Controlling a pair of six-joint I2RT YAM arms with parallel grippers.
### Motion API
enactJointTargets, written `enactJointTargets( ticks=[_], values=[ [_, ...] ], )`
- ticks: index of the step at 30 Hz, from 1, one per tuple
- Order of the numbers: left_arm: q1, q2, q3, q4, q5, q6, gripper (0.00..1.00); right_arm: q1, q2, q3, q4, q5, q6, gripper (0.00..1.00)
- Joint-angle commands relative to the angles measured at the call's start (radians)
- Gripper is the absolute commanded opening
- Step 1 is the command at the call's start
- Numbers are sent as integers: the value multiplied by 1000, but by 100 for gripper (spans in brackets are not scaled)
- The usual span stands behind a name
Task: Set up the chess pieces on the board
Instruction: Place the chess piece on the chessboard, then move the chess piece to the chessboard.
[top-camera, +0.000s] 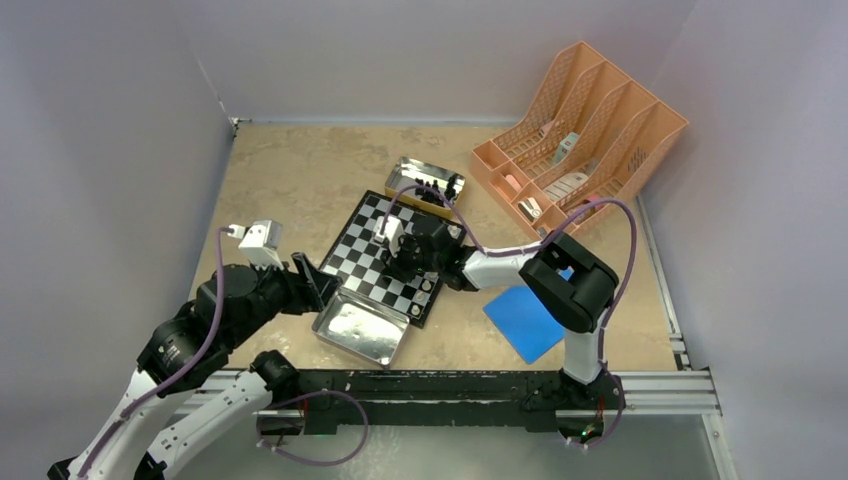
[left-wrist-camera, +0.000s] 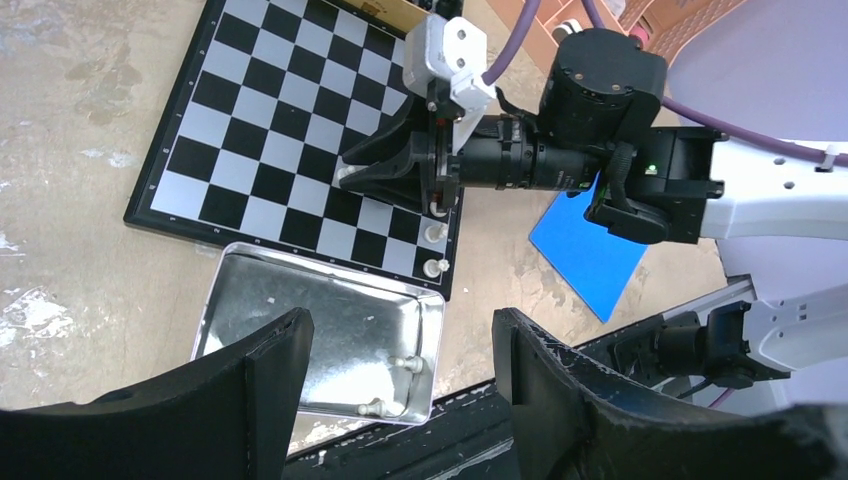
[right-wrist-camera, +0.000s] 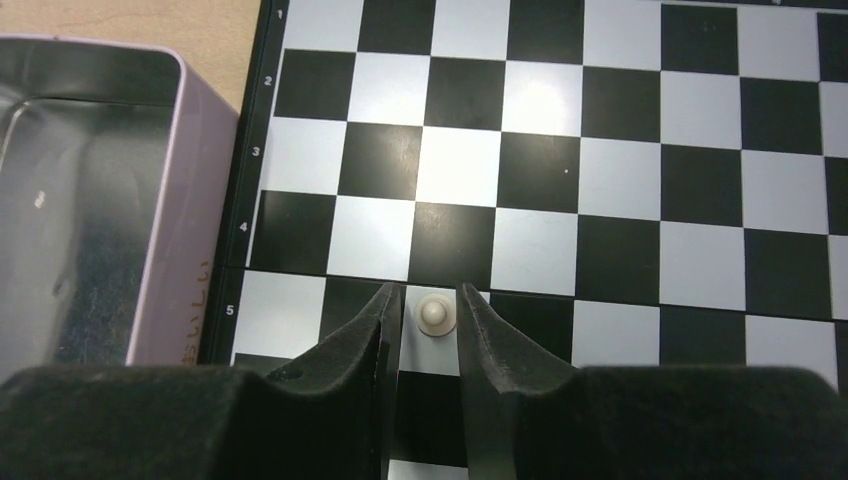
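Pawn on the board between fingers of the right gripper — contact unclear; left gripper wide apart

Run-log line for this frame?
right gripper: fingers either side of white pawn over board, grip unclear | left gripper: open above near tin | tin holds two white pieces

The tan table carries the board, near tin, far tin, blue square, orange rack.

Numbers 1–5 on board border
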Motion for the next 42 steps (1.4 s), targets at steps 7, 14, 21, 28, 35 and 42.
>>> enactJointTargets(
  ticks=[7,14,21,28,35,42],
  values=[
    [-1,80,0,45,18,30,66,-5,-214,12,-32,56,118,34],
    [-1,195,3,74,27,62,66,-4,-420,-64,-68,229,260,37],
    [-1,385,13,125,28,70,65,-6,-588,-82,-247,534,481,35],
    [10,633,54,221,25,136,58,-7,-834,-229,-219,585,538,38],
    [48,869,118,304,11,191,44,-6,-1012,-341,-219,621,571,35],
    [76,1027,161,398,61,217,39,-6,-1097,-371,-233,639,563,35]
  ],
)
